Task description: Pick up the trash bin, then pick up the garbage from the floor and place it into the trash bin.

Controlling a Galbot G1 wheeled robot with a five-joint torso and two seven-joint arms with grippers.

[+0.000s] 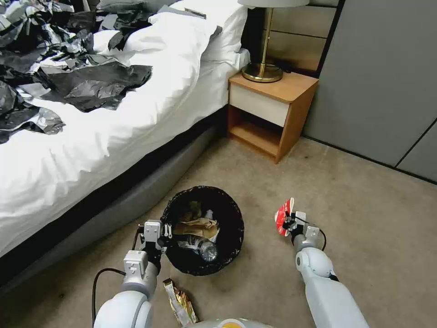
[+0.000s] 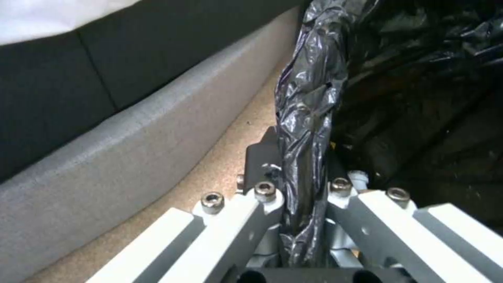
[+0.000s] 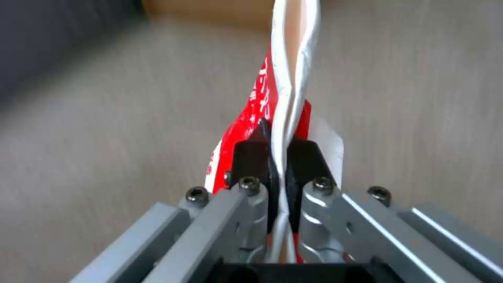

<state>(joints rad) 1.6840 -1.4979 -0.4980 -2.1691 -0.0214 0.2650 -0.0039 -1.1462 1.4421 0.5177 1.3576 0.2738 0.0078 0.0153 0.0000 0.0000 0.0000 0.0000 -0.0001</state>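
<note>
The trash bin [image 1: 202,230] sits low in the centre of the head view, on the beige carpet [image 1: 364,218] just beside the grey base of the bed [image 1: 136,114]. Its black bag is folded over the rim, and inside lie a brown paper bag [image 1: 199,226], a clear plastic bottle [image 1: 205,248] and some pale scraps. The left gripper [image 1: 165,233] is at the bin's left edge, its jaws clamped together on the bag-covered rim; the left wrist view shows the crinkled black plastic [image 2: 306,118] pinched between the two dark pads. The right gripper [image 1: 288,222] is to the right of the bin, well apart from it, with its jaws shut tight on a red and white paper cup [image 1: 283,215] that stands edge-up; the right wrist view shows the cup's white folded edge [image 3: 290,78] squeezed between the pads. A gold wrapper [image 1: 180,303] lies on the carpet at the bottom of the frame, near the left arm. In the upper middle stands a wooden nightstand [image 1: 273,114] with a brass lamp [image 1: 264,54] on it
</note>
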